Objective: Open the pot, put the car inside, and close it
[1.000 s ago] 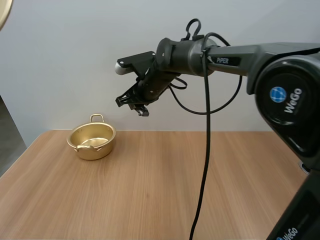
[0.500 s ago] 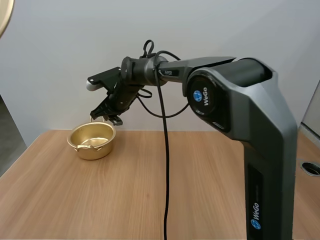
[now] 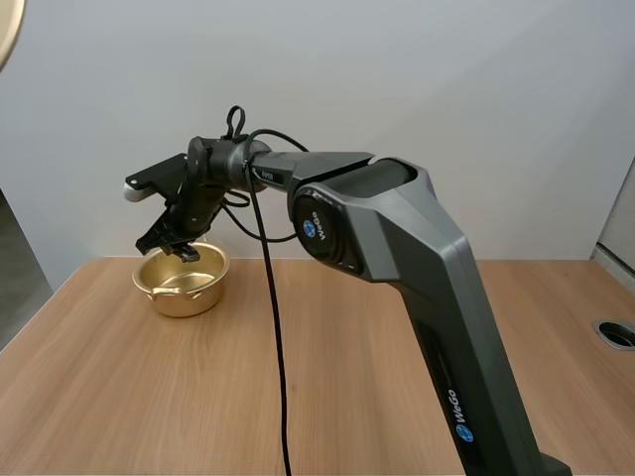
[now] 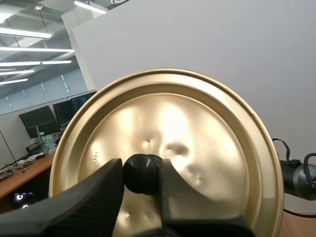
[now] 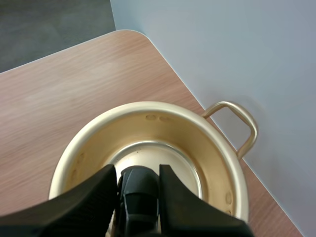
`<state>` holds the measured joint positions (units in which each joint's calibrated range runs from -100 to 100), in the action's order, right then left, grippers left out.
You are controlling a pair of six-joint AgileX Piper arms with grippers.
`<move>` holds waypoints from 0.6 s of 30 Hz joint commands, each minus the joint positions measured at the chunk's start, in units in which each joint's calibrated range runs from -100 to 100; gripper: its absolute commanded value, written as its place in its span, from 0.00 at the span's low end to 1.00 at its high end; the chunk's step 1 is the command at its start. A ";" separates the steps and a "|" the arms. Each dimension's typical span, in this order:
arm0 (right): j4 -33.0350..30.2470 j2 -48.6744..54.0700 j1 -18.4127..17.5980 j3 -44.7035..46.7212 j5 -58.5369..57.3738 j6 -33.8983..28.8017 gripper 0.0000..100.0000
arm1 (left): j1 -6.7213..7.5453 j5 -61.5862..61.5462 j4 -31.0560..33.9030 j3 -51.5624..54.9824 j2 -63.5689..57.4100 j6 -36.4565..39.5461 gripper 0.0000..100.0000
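Observation:
The golden pot (image 3: 182, 282) stands open at the table's far left, one loop handle toward the wall. My right gripper (image 3: 176, 245) hangs just above its mouth, shut on a small black car (image 5: 140, 202). In the right wrist view the car is over the pot (image 5: 148, 106), whose bare round bottom shows below it. Held up off the table, the golden lid (image 4: 197, 128) faces the left wrist camera, and my left gripper (image 4: 141, 170) is shut on its black knob (image 4: 141, 174). An edge of the lid (image 3: 8, 30) shows at the high view's top left corner.
The wooden table (image 3: 347, 377) spreads bare in front of and to the right of the pot. A white wall stands close behind the pot. My right arm reaches across from the right side. A round hole (image 3: 617, 332) sits at the table's right edge.
My right arm has swung left and down, carrying the car from mid-air right of the pot to just above its mouth. The pot has not moved.

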<state>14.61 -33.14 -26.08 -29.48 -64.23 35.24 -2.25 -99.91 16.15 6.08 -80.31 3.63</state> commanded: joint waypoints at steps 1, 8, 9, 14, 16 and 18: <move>-0.11 -3.27 -0.07 -4.81 -1.21 0.00 0.00 | -0.01 -0.09 0.04 0.06 0.03 0.01 0.00; -1.16 -10.41 -0.13 -11.43 -4.00 0.00 0.00 | -0.01 -0.09 0.04 0.06 0.03 0.01 0.00; -1.40 -11.13 -0.13 -11.90 -4.00 0.00 0.00 | -0.01 -0.09 0.04 0.06 0.03 0.01 0.00; -2.95 -13.21 -0.13 -12.74 -3.50 0.00 0.00 | -0.01 -0.09 0.04 0.06 0.03 0.01 0.00; -2.95 -13.21 -0.13 -12.74 -2.91 0.00 0.00 | -0.01 -0.09 0.08 0.06 0.03 0.01 0.00; -2.85 -13.21 -0.13 -12.74 -1.72 -0.12 0.00 | -0.01 -0.09 0.08 0.06 0.03 0.01 0.00</move>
<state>11.75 -46.30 -26.16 -42.21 -66.40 35.15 -2.25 -99.91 16.15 6.08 -80.31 3.63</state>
